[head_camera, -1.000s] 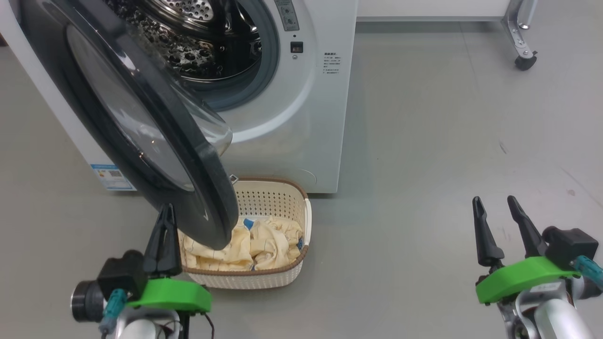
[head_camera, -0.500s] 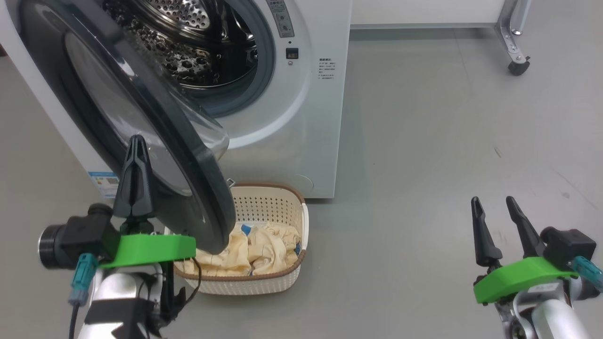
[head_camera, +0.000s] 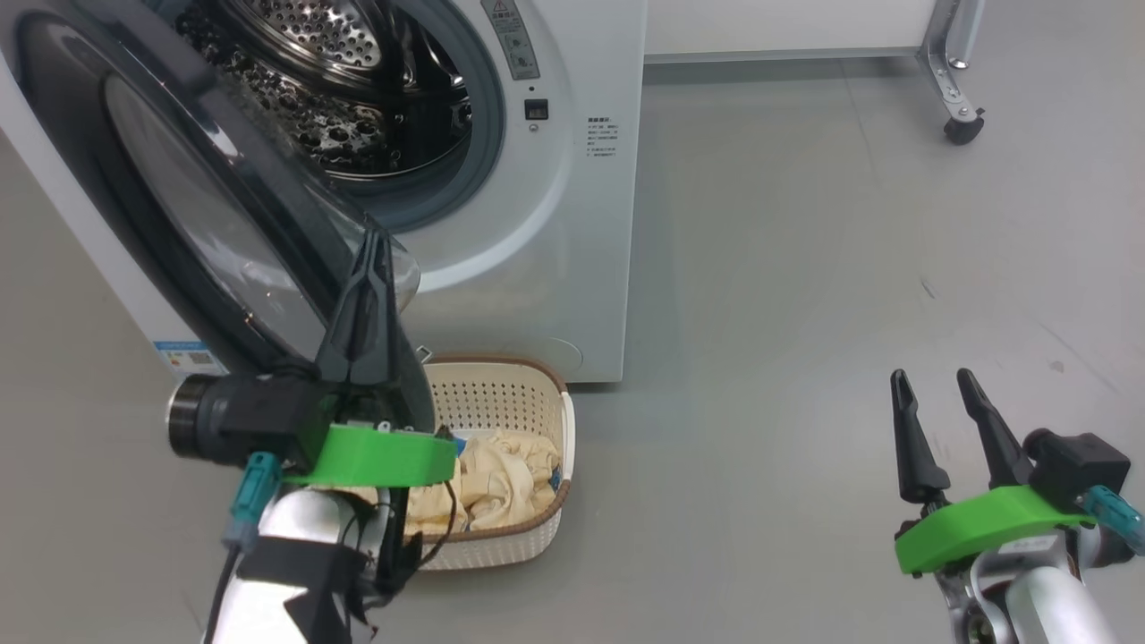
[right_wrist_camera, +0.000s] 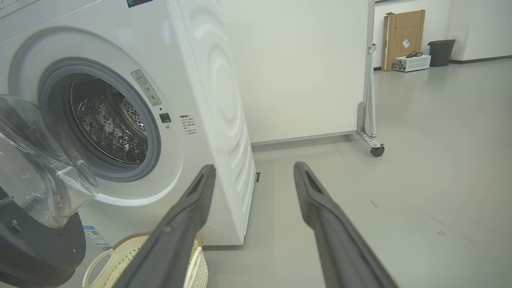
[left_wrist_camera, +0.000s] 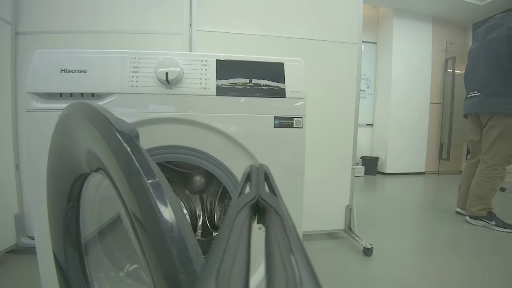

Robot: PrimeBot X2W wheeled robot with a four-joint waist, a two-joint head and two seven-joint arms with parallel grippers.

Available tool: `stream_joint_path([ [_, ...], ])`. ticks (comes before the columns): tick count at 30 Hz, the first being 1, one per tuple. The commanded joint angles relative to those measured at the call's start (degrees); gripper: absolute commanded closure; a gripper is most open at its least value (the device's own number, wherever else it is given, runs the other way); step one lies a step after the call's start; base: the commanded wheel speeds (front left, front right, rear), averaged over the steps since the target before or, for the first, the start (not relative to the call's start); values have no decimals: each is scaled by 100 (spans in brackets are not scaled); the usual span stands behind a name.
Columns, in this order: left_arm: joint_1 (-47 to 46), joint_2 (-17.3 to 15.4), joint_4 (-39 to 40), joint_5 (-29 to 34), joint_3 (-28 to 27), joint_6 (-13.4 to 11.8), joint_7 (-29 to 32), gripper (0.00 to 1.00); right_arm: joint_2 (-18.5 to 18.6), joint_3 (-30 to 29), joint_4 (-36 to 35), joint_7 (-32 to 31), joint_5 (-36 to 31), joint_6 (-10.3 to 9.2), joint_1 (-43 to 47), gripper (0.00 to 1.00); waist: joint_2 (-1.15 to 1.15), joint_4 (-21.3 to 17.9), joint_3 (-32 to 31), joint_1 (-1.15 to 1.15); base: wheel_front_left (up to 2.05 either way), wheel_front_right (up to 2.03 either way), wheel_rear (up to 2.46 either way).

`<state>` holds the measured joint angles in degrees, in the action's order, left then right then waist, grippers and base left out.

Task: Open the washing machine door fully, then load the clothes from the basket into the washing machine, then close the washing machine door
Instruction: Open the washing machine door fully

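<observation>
- While the washing machine door [head_camera: 206, 224] stands only part open, the left end effector [head_camera: 374, 246], fingers pressed together and empty, sits at its free edge. It should, I judge, push the black rim [head_camera: 63, 152] leftward along the hinge's arc, staying off the glass bowl [right_wrist_camera: 44, 160].
- Behind it, the washing machine [head_camera: 572, 224] shows a drum [head_camera: 358, 116] with no laundry.
- Below, the basket [head_camera: 510, 389] on the floor [head_camera: 805, 268] holds the clothes [head_camera: 492, 474].
- Far right, the right end effector [head_camera: 930, 380] hangs wide apart, empty.
</observation>
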<state>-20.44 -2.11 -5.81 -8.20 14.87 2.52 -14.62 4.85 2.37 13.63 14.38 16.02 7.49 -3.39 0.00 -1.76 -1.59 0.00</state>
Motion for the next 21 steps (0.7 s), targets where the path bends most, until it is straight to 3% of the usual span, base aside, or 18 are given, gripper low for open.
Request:
stream_joint_path([
  [1,-369,-76,112,-80,-55,-14,-38,100,29,115,-215,62,-74,0,-195,0,0,-28,3,0,0,0,0],
  [11,-532,-76,-616,-557,578,-25,-38,100,17,130,-195,62,-76,0,-200,0,0,-159,30,0,0,0,0],
  [13,-573,-76,-878,-882,639,-38,-38,100,10,138,-186,62,-72,0,-212,0,0,-195,34,0,0,0,0],
  [21,-804,-76,-1701,-1169,820,-49,-38,100,-12,119,-162,62,-55,0,-223,0,0,-311,86,0,0,0,0],
])
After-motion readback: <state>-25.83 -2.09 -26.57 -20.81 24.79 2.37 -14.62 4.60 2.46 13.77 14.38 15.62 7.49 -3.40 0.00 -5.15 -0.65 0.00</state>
